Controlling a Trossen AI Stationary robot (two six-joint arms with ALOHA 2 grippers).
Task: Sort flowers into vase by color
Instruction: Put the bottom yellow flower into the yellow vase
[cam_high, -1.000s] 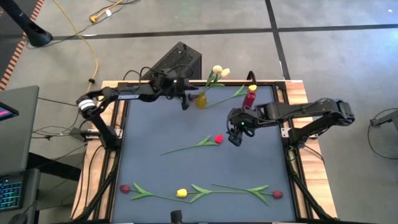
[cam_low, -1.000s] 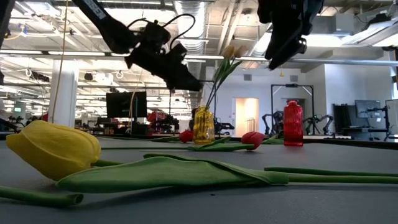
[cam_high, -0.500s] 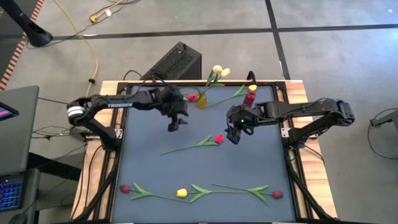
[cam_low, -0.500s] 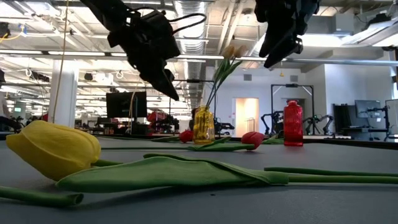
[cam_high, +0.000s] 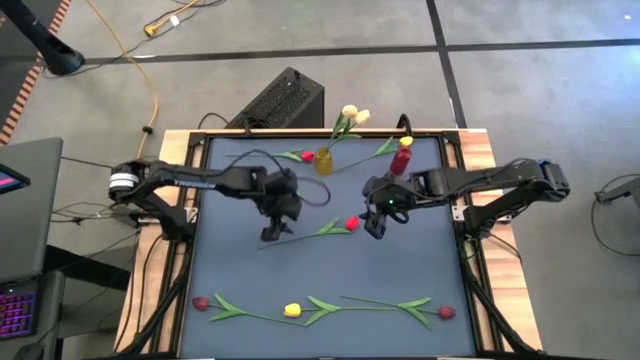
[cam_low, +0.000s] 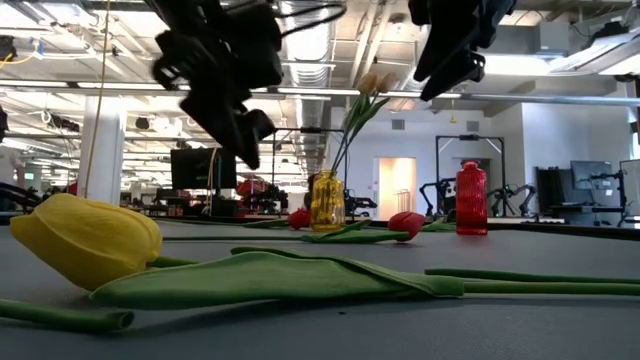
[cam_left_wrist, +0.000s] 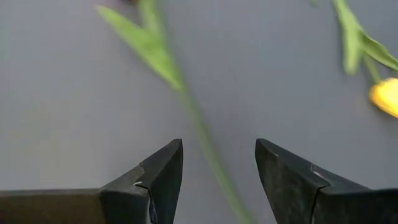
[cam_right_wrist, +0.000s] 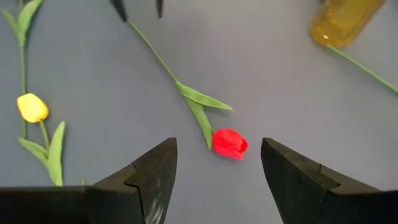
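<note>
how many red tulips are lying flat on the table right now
4. One red tulip mid-table between both hands, one beside the yellow vase, one at the front left corner, one front right. None seem hidden.

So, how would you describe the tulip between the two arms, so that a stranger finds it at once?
Look at the middle of the dark table mat, between the left pincer and the right pincer, both open. The red tulip lies there flat and alone, its stem running toward the left pincer. The other loose tulips lie along the near and far edges.
</note>
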